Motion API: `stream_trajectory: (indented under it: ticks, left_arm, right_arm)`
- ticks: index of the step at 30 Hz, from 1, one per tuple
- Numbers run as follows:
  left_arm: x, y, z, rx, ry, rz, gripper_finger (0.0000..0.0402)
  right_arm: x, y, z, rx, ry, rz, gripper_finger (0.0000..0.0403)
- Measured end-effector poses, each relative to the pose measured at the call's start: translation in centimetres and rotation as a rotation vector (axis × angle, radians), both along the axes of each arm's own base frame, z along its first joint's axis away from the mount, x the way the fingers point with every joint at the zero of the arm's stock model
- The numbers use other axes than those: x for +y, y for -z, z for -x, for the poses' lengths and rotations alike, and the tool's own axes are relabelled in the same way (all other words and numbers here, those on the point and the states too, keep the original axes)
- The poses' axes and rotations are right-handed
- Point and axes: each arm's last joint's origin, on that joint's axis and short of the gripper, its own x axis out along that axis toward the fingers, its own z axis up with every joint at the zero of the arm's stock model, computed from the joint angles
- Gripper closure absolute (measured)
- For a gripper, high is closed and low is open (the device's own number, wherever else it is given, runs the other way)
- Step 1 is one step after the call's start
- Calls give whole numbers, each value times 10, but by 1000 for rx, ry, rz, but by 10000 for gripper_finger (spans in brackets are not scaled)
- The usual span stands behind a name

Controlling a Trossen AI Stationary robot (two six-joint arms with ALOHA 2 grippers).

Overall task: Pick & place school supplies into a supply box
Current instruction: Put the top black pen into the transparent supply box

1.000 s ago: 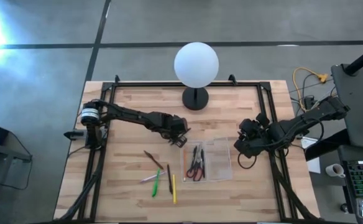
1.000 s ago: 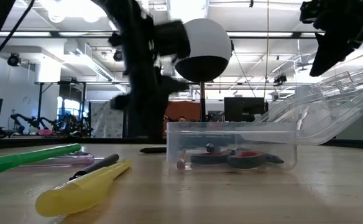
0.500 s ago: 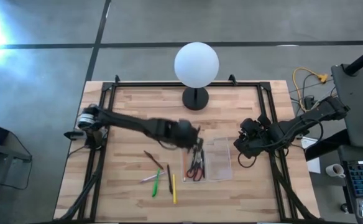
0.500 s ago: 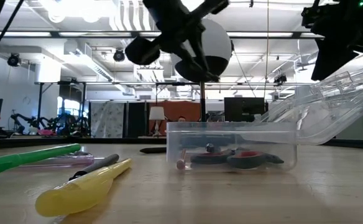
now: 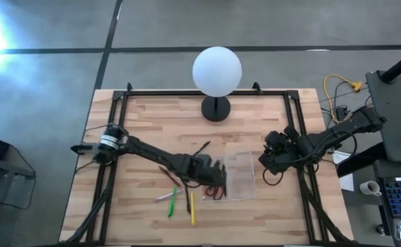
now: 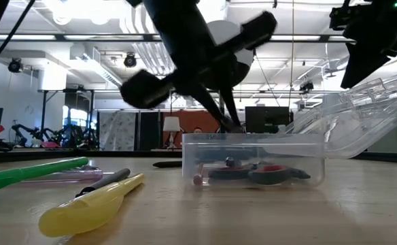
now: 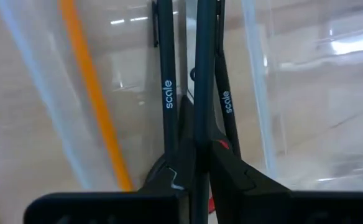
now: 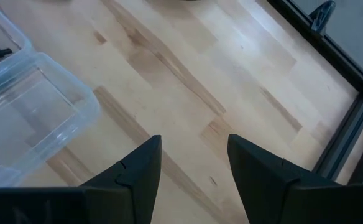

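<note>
Left gripper (image 5: 216, 174) hung over the supply box (image 5: 236, 173) at centre-right of the high view, clamped on a dark pen (image 7: 201, 81) angled into the box above the red-handled scissors (image 6: 266, 173). Right gripper (image 8: 192, 163) waited at the right, fingers apart. Green pen (image 5: 172, 203) and yellow pen (image 5: 191, 208) lay lower left of the box on the table (image 5: 145, 123).
</note>
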Motion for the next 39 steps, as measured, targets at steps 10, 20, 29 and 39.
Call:
stream_trajectory:
  ticks: [10, 20, 29, 39]
  left_arm:
    - [-2, 0, -3, -29, -45, 63, 332]
    - [-8, -16, 0, -28, 32, 74, 282]
    - [0, -45, 12, 0, 57, 28, 282]
    - [23, -61, 37, 144, 19, -6, 282]
  right_arm:
    - [3, -1, -6, -49, -34, -17, 227]
    - [3, -1, -7, -30, -69, -4, 227]
    - [5, -2, -12, -47, -126, 2, 227]
    - [7, -3, -15, -51, -177, 10, 227]
